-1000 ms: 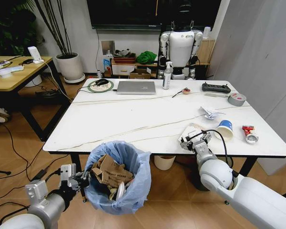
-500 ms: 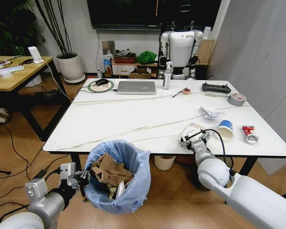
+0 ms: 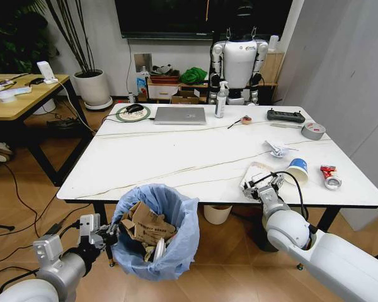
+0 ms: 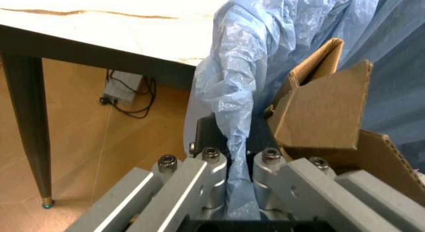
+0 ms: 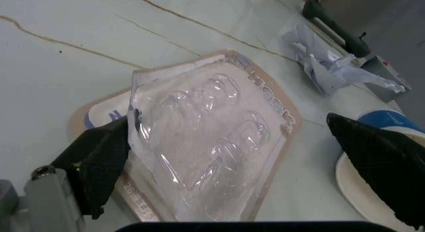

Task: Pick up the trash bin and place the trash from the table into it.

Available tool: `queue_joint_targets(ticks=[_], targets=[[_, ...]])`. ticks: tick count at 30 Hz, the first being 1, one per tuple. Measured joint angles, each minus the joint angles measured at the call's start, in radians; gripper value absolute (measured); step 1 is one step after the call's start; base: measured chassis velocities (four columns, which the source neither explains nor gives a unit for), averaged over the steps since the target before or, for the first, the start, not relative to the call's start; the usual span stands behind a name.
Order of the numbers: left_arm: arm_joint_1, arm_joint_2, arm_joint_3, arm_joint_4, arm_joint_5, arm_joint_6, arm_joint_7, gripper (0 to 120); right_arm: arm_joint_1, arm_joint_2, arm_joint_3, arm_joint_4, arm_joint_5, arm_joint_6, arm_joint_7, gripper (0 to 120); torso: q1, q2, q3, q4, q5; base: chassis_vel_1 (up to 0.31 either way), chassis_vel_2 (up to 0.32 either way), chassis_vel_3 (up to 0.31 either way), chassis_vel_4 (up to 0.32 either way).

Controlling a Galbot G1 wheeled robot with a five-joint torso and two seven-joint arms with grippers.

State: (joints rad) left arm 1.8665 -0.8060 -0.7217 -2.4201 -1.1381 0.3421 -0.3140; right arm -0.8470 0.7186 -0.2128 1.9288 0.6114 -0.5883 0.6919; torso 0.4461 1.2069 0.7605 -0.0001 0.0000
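Note:
The trash bin (image 3: 176, 248), lined with a light-blue bag, is held up off the floor at the table's (image 3: 176, 151) front edge and holds brown cardboard (image 3: 148, 225). My left gripper (image 3: 108, 237) is shut on the bin's bagged rim (image 4: 234, 142); its fingers (image 4: 199, 177) pinch the liner. My right gripper (image 3: 263, 187) is open over a clear-fronted packet (image 3: 254, 171) at the table's front right. In the right wrist view its black fingers (image 5: 99, 157) straddle that packet (image 5: 212, 137). A blue-and-white paper cup (image 3: 297, 170) and a white paper wad (image 3: 277, 148) lie just beyond.
A silver laptop (image 3: 179, 115), spray bottle (image 3: 221, 99), black controller (image 3: 285, 116), grey tape roll (image 3: 313, 131) and a red-and-silver item (image 3: 329, 176) sit on the table. A cream bin (image 3: 217, 214) stands under it. A wooden desk (image 3: 19, 94) is at the left.
My right gripper has shifted a little to the right over the packet. The left gripper and the bin have stayed put.

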Motion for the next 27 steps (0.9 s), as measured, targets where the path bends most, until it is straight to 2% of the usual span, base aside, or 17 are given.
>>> queue_joint_targets(ticks=[4,8,11,14,15,21,24,27], targets=[[0.003,0.000,-0.001,-0.002,0.000,0.000,0.000,0,-0.007,0.001,0.002,-0.005,-0.012,0.001,-0.003,100,0.000,0.000,0.000,0.0001,0.0000,0.000,0.000,0.000,0.000],[0.004,0.001,-0.003,-0.004,0.000,0.000,0.000,0,-0.012,-0.004,0.008,-0.009,-0.029,0.022,-0.033,91,0.000,0.000,0.000,0.0000,0.0000,0.000,0.000,0.000,0.000],[0.003,0.002,-0.003,-0.005,-0.001,0.000,0.000,0,-0.005,-0.004,0.008,-0.009,-0.029,0.024,-0.036,77,0.000,0.000,0.000,0.0000,0.0000,0.000,0.000,0.000,0.000],[0.002,0.002,-0.003,-0.005,-0.002,0.000,0.000,0,-0.004,-0.004,0.008,-0.010,-0.027,0.023,-0.036,67,0.000,0.000,0.000,0.0000,0.0001,0.000,0.000,0.000,0.000],[0.002,0.002,-0.003,-0.005,-0.002,0.000,0.000,0,-0.004,-0.004,0.008,-0.010,-0.027,0.023,-0.036,67,0.000,0.000,0.000,0.0000,0.0001,0.000,0.000,0.000,0.000],[-0.003,0.003,-0.003,-0.002,-0.006,0.000,-0.001,0,0.005,-0.003,0.009,-0.011,-0.015,0.015,-0.036,40,0.000,0.000,0.000,0.0000,0.0000,0.000,0.000,0.000,0.000],[-0.004,0.002,-0.003,-0.001,-0.006,0.000,-0.001,0,0.008,-0.002,0.008,-0.011,-0.011,0.013,-0.036,33,0.000,0.000,0.000,0.0000,0.0000,0.000,0.000,0.000,0.000],[-0.004,0.001,-0.003,0.002,-0.007,0.000,-0.001,0,0.010,0.001,0.007,-0.012,-0.007,0.009,-0.036,19,0.000,0.000,0.000,0.0000,0.0000,0.000,0.000,0.000,0.000]])
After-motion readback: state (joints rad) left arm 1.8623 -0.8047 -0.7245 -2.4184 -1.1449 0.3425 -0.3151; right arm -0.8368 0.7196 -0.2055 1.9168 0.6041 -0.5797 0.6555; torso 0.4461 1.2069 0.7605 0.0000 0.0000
